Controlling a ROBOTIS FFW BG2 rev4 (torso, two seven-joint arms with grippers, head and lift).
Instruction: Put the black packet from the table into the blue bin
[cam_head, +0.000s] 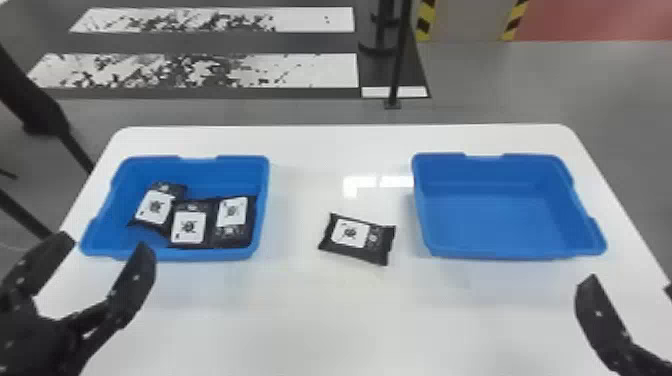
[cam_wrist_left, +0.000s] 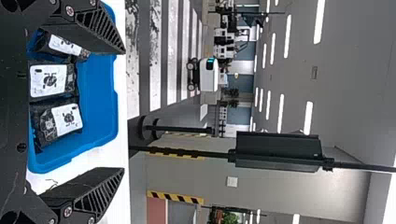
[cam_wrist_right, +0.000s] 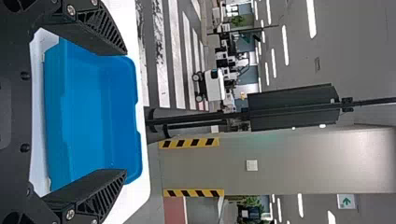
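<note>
The black packet (cam_head: 357, 237) with a white label lies flat on the white table, between two blue bins. The left blue bin (cam_head: 200, 254) holds several similar packets; the right blue bin (cam_head: 500, 220) has nothing in it. My left gripper (cam_head: 102, 255) stands open at the table's left front, near the left bin's front edge. In the left wrist view, my left gripper (cam_wrist_left: 123, 112) has its fingers wide apart, with the left bin (cam_wrist_left: 100, 93) beyond. At the right front is my right gripper (cam_head: 627, 287). The right wrist view has my right gripper (cam_wrist_right: 126, 112) open before the right bin (cam_wrist_right: 88, 107).
The white table (cam_head: 340, 310) has rounded far corners. Behind it stand a black pole (cam_head: 398, 55) and, on the floor, white-striped panels (cam_head: 200, 70). Black stand parts (cam_head: 40, 110) are beside the table's left edge.
</note>
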